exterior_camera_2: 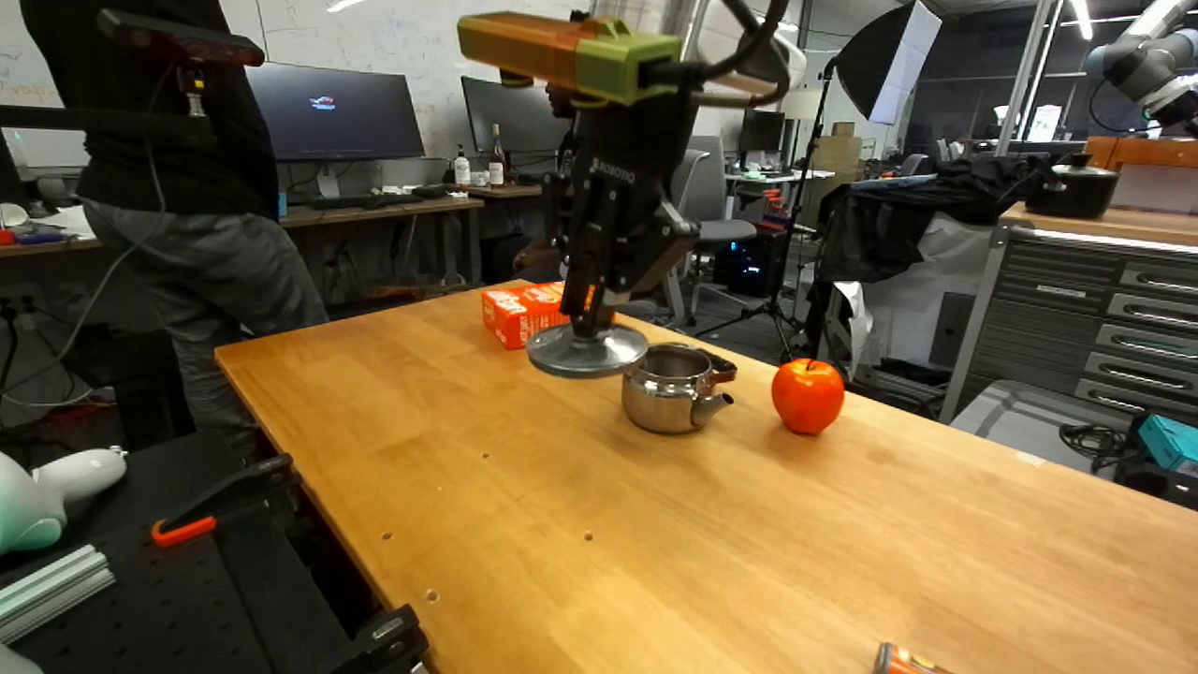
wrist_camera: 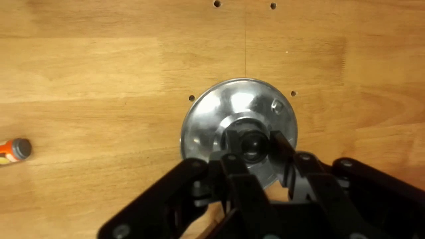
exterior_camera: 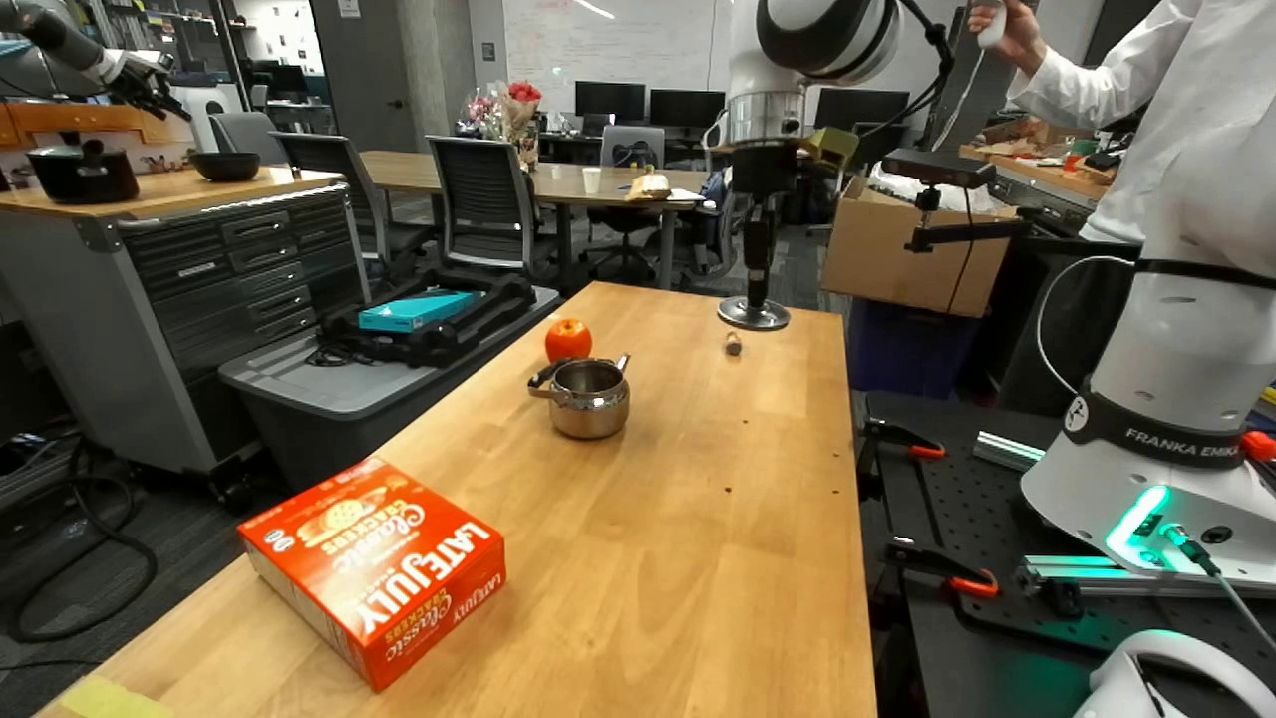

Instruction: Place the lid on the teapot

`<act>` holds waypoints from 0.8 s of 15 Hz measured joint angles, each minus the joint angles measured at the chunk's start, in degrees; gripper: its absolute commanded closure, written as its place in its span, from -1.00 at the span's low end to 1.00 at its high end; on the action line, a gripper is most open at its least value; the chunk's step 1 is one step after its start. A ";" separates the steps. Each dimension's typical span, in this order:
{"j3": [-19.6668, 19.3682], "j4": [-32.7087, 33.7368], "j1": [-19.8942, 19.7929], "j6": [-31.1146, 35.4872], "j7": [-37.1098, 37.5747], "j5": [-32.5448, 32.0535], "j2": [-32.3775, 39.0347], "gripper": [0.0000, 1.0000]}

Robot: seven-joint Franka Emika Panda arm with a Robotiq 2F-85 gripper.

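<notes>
My gripper [exterior_camera: 758, 284] is shut on the dark centre knob of the lid [exterior_camera: 754, 314]. The wrist view shows the fingertips [wrist_camera: 253, 136] on either side of the knob, with the round silvery lid [wrist_camera: 212, 111] beneath them. In an exterior view the lid [exterior_camera_2: 587, 352] hangs nearly level in the air above the table. The teapot [exterior_camera: 590, 401] stands upright on the table with its top open. It has a dark handle and a short spout, and also shows in an exterior view [exterior_camera_2: 667, 398]. The lid is apart from the teapot. The teapot is out of the wrist view.
An orange-red apple [exterior_camera_2: 808, 397] stands beside the teapot on the spout side. A red cracker box [exterior_camera: 379, 563] lies near a table end. A small orange tube with a grey cap [wrist_camera: 15, 151] lies on the wooden table [exterior_camera: 698, 588].
</notes>
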 measured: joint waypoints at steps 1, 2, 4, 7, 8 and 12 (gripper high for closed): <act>-0.12 0.82 0.32 -1.08 0.00 0.00 -0.93 0.86; -0.22 1.88 0.72 -1.97 0.00 0.02 -1.62 0.86; -0.42 4.36 1.70 -2.79 -0.02 0.44 -2.06 0.86; -0.66 8.25 3.13 -3.25 -0.10 2.40 -1.53 0.86; -0.76 9.64 3.54 -3.86 -0.12 3.37 -1.09 0.86; -0.94 15.48 4.51 -5.68 -0.16 6.78 2.60 0.86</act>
